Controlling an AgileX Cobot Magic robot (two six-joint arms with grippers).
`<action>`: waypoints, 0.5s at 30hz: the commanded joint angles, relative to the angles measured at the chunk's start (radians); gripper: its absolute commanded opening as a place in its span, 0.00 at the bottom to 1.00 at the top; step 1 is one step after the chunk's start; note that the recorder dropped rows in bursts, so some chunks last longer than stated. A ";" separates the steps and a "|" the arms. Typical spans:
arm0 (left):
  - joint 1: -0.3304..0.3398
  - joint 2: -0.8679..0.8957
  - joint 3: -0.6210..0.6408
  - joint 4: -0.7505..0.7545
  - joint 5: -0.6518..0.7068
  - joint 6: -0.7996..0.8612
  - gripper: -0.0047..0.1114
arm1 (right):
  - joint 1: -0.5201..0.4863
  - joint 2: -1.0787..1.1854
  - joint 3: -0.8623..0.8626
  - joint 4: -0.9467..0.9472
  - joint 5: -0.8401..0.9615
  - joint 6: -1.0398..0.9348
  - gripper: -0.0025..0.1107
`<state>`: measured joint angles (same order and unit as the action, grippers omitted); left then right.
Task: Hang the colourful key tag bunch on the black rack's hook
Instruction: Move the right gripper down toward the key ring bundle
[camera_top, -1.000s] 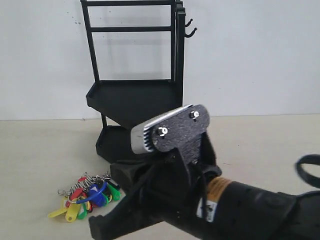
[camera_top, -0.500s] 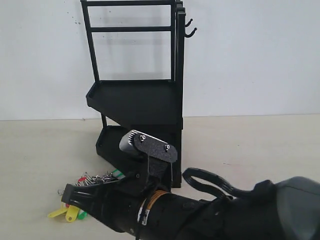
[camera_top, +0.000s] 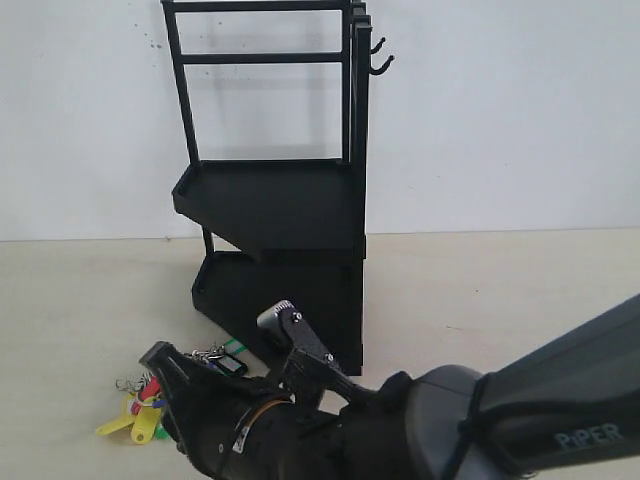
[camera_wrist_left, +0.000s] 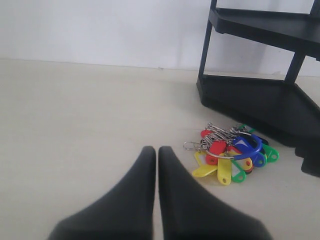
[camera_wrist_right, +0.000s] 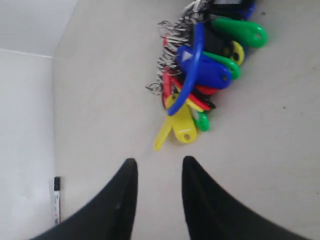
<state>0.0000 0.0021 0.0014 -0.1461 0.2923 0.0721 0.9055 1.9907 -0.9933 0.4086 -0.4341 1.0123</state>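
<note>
The colourful key tag bunch (camera_wrist_right: 200, 75) lies on the pale table with its big blue loop (camera_wrist_right: 196, 55) on top. It also shows in the left wrist view (camera_wrist_left: 232, 152) and, half hidden by my arm, in the exterior view (camera_top: 138, 415). My right gripper (camera_wrist_right: 159, 162) is open and empty, its fingers just short of the yellow tags. It reaches across to the left (camera_top: 165, 375). My left gripper (camera_wrist_left: 157, 150) is shut and empty, well back from the bunch. The black rack (camera_top: 270, 200) stands behind, the hook (camera_top: 381, 68) high on its side.
The rack's lower tray (camera_wrist_left: 255, 97) sits just beyond the bunch. A smaller upper hook (camera_top: 377, 45) is above the larger one. A white wall backs the table. My right arm (camera_top: 480, 420) fills the front of the exterior view.
My right arm has swung down and to the left, its gripper now low over the key tag bunch and hiding much of it. The bunch and the rack have not moved.
</note>
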 joint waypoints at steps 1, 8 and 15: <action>-0.001 -0.002 -0.001 0.005 -0.008 0.003 0.08 | -0.001 0.031 -0.024 0.056 0.001 0.049 0.42; -0.001 -0.002 -0.001 0.005 -0.008 0.003 0.08 | -0.038 0.045 -0.103 0.048 0.100 0.024 0.41; -0.001 -0.002 -0.001 0.005 -0.008 0.003 0.08 | -0.109 0.047 -0.199 0.061 0.253 -0.010 0.41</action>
<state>0.0000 0.0021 0.0014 -0.1461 0.2923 0.0721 0.8105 2.0359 -1.1724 0.4676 -0.2005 1.0043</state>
